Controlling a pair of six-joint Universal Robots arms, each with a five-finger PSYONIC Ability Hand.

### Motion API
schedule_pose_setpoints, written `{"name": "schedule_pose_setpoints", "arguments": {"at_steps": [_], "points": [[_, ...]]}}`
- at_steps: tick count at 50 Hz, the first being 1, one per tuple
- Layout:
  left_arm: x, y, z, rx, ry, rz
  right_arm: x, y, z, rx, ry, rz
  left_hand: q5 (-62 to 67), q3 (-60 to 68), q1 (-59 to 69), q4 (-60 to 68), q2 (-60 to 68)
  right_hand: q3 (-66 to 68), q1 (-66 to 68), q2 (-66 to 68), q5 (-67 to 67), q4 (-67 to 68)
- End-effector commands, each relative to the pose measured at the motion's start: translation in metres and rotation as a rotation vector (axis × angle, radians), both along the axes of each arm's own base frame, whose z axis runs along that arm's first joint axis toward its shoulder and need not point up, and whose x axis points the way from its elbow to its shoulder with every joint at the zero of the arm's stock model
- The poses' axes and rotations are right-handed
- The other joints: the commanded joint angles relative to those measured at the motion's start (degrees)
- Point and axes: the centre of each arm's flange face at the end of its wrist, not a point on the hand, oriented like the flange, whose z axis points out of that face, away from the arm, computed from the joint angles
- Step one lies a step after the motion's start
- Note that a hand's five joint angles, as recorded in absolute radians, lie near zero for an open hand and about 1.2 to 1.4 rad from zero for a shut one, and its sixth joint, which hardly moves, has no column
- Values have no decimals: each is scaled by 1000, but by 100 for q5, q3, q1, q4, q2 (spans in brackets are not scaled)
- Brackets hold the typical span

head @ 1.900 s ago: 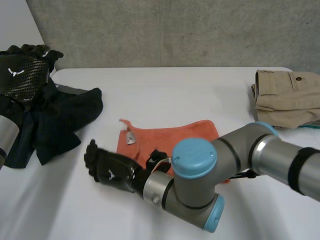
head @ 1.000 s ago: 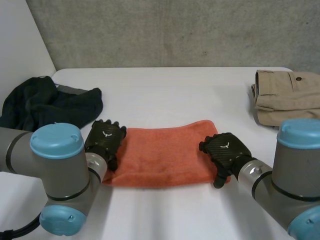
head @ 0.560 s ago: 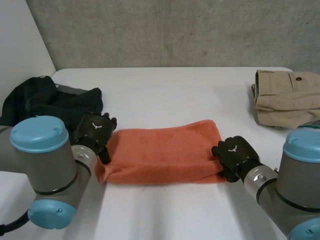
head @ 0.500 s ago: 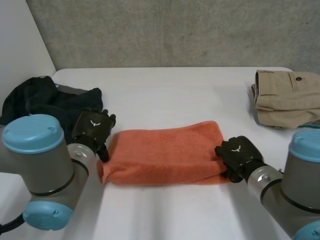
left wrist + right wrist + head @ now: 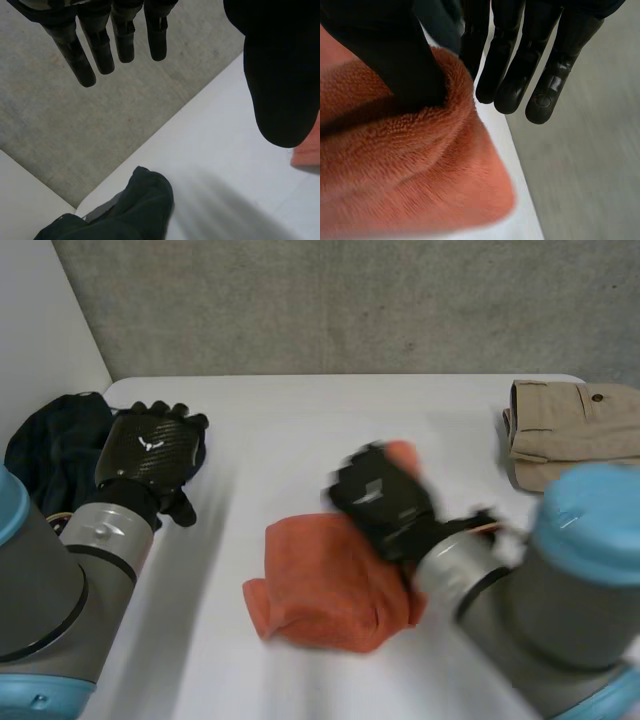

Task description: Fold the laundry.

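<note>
Dark garment (image 5: 55,455): a crumpled heap lay on the white table (image 5: 300,410), well to the left of the orange towel (image 5: 320,585).
Left hand (image 5: 150,452): it hovered above the table beside the heap, well left of the towel. Its back showed in the head view, the fingers (image 5: 115,40) straight and apart from the thumb, holding nothing.
Orange towel: it lay bunched and doubled over, one end lifted.
Right hand (image 5: 380,498): it was over the towel's far end. The thumb dug into the lifted plush edge, with straight fingers (image 5: 512,75) on the other side, pinching it.
Beige garment (image 5: 570,430): folded, well to the right of the towel.
</note>
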Motion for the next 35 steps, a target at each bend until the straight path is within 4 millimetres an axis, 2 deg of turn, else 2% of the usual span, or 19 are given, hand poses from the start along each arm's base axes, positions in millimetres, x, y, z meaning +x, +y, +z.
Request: {"name": "schedule_pose_setpoints", "arguments": {"at_steps": [1, 4, 5, 6, 7, 9, 10, 11, 12, 15, 17, 20, 21, 23, 24, 26, 29, 32, 35], "points": [[1, 2, 9, -14, 46, 1, 58, 75, -56, 4, 95, 356, -69, -163, -271, -135, -139, 1214, 2648, 1302, 1403, 1193], [0, 1, 12, -20, 54, 2, 59, 73, -64, 36, 97, 335, -152, -247, -355, -219, -222, 970, 2404, 1058, 1159, 949], [0, 0, 13, -24, 56, 4, 59, 72, -62, 46, 87, 323, -186, -281, -389, -253, -256, -648, 786, -559, -459, -669], [0, 0, 13, -27, 57, 5, 59, 70, -58, 83, 49, 290, -187, -281, -389, -253, -257, -4627, -3194, -4539, -4438, -4648], [-1, -1, 14, -31, 59, 3, 58, 68, -55, 111, 14, 266, -187, -281, -389, -253, -257, -5786, -4352, -5698, -5597, -5807], [-1, -2, 17, -38, 65, 2, 57, 64, -45, 162, -54, 234, -187, -281, -389, -253, -257, -5786, -4352, -5698, -5597, -5807], [-4, -2, 19, -47, 72, -5, 50, 53, -25, 214, -155, 181, -187, -281, -389, -253, -257, -5786, -4352, -5698, -5597, -5807], [-5, -3, 22, -54, 80, -6, 46, 45, -15, 231, -205, 153, -187, -281, -389, -253, -257, -5786, -4352, -5698, -5597, -5807], [-7, -3, 25, -59, 96, -10, 34, 28, 5, 271, -313, 95, -187, -281, -389, -253, -257, -5786, -4352, -5698, -5597, -5807], [-12, -2, 32, -64, 149, -26, 9, 2, 30, 360, -471, -11, -137, -231, -339, -203, -206, -5786, -4352, -5698, -5597, -5807], [-17, 1, 35, -62, 182, -45, -1, -5, 35, 415, -509, -58, -103, -197, -305, -169, -173, -5786, -4352, -5698, -5597, -5807], [-30, 9, 39, -39, 239, -90, -20, -19, 35, 505, -524, -161, -69, -164, -271, -136, -139, -5786, -4352, -5698, -5597, -5807], [-39, 15, 33, -4, 250, -121, -29, -28, 32, 535, -514, -216, -36, -130, -238, -102, -106, -5786, -4352, -5698, -5597, -5807], [-49, 23, 25, 36, 245, -156, -34, -31, 31, 553, -501, -246, -19, -113, -221, -85, -89, -5786, -4352, -5698, -5597, -5807], [-61, 34, 15, 86, 235, -196, -36, -34, 28, 574, -488, -268, -19, -113, -221, -85, -88, -5786, -4352, -5698, -5597, -5807], [-71, 44, 2, 141, 220, -228, -36, -37, 22, 599, -472, -283, -35, -130, -237, -102, -105, -5786, -4352, -5698, -5597, -5807], [-86, 57, -28, 242, 175, -263, -35, -47, 10, 633, -449, -319, -35, -130, -237, -102, -105, -5786, -4352, -5698, -5597, -5807], [-92, 57, -55, 301, 121, -252, -33, -54, -2, 663, -429, -344, -52, -147, -254, -119, -122, -5786, -4352, -5698, -5597, -5807], [-91, 54, -64, 312, 104, -218, -30, -54, -13, 687, -408, -347, -52, -147, -254, -119, -122, -5786, -4352, -5698, -5597, -5807]]}}
